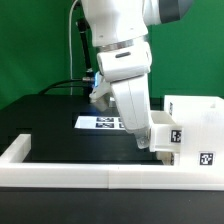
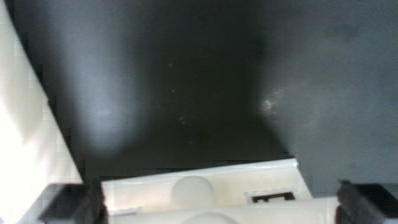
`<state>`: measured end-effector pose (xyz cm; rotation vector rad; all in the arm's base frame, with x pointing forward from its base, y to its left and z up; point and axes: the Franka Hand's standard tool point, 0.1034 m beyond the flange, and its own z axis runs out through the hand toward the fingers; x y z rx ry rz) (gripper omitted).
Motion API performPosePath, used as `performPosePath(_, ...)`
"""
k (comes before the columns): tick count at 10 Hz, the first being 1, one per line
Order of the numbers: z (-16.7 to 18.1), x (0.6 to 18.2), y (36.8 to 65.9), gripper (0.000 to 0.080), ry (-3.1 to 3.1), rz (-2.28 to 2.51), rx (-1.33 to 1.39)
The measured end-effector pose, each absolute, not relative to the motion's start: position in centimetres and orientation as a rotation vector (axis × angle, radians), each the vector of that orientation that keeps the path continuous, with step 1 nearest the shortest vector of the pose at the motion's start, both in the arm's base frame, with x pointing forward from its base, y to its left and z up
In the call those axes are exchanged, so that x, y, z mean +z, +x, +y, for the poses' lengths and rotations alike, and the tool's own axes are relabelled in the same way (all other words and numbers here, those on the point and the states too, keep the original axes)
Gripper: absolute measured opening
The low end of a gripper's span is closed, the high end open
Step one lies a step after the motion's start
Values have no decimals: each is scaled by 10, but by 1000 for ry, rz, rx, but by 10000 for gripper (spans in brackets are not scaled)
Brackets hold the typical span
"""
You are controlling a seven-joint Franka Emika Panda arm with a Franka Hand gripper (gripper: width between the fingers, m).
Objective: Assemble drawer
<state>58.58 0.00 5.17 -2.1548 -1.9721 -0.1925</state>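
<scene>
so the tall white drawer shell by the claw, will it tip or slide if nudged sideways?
The drawer shell looks like thin hollow plastic, so probably light; a nudge likely slides it on the smooth dark table rather than tipping it. It looks boxy with a broad base, which favours sliding. The border rail beside it might stop it. Claw contact can't be confirmed.

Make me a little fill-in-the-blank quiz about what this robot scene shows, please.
1. The tabletop is coloured ____.
2. In the exterior view, the drawer shell stands at the picture's ____ side.
3. The tags on the marker board are black and ____.
4. The rail along the table's near edge is coloured ____.

Missing words: black; right; white; white.
</scene>
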Motion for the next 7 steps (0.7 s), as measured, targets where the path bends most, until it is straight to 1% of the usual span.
performPosePath(4, -1, 51, 586, 649, -2122, -2014, -197)
performPosePath(6, -3, 59, 594, 649, -2037, -2161, -232)
performPosePath(7, 1, 59, 594, 649, -2039, -2175, -225)
